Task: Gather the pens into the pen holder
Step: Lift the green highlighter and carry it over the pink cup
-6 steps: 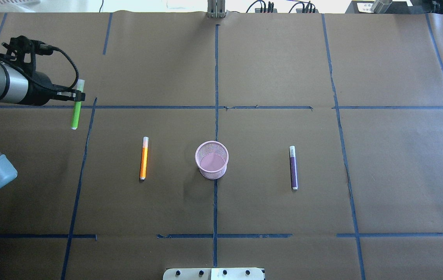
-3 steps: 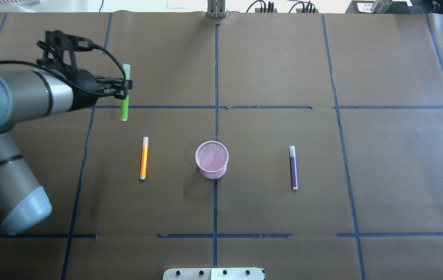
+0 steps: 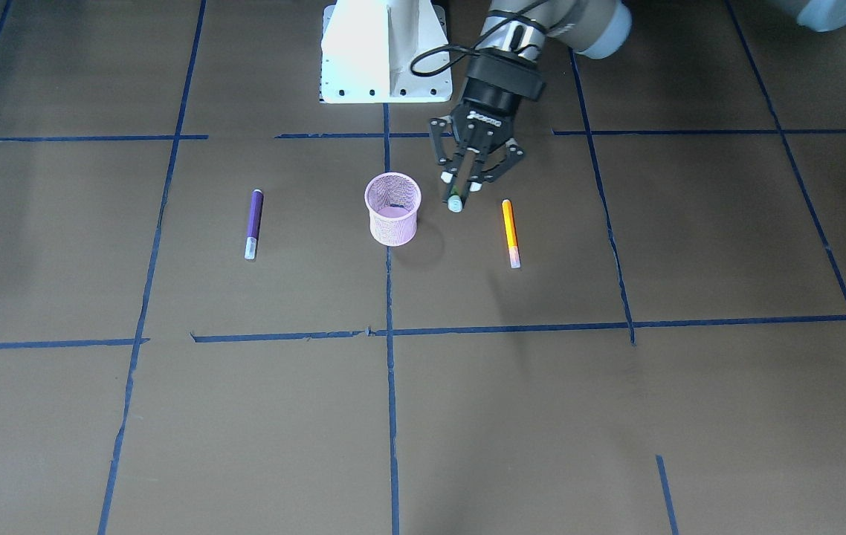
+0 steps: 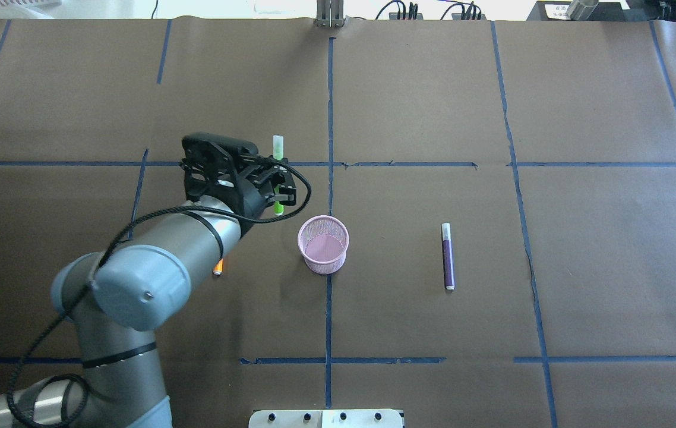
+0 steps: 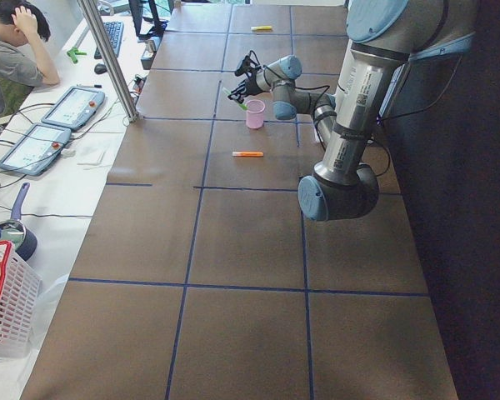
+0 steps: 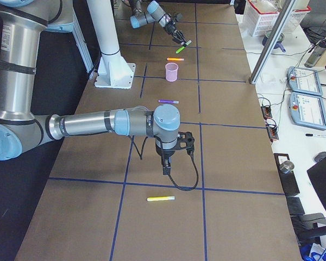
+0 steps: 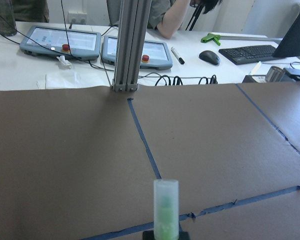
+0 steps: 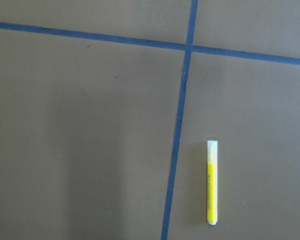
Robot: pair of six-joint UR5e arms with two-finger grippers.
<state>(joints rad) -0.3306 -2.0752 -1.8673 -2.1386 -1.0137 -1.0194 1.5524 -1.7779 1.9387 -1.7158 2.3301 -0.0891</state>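
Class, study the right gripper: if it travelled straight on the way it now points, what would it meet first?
Probably the brown paper table cover, near a blue tape line. The right gripper points down at it. The yellow pen lies off to one side, though depth is hard to judge.

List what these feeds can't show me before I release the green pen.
- Overhead view: the left arm covers the orange pen except one end.
- Left wrist view: the green pen is cut off by the bottom edge; the pen holder is out of frame.
- Exterior right view: the right gripper shows only here, too small to tell whether its jaws are open.
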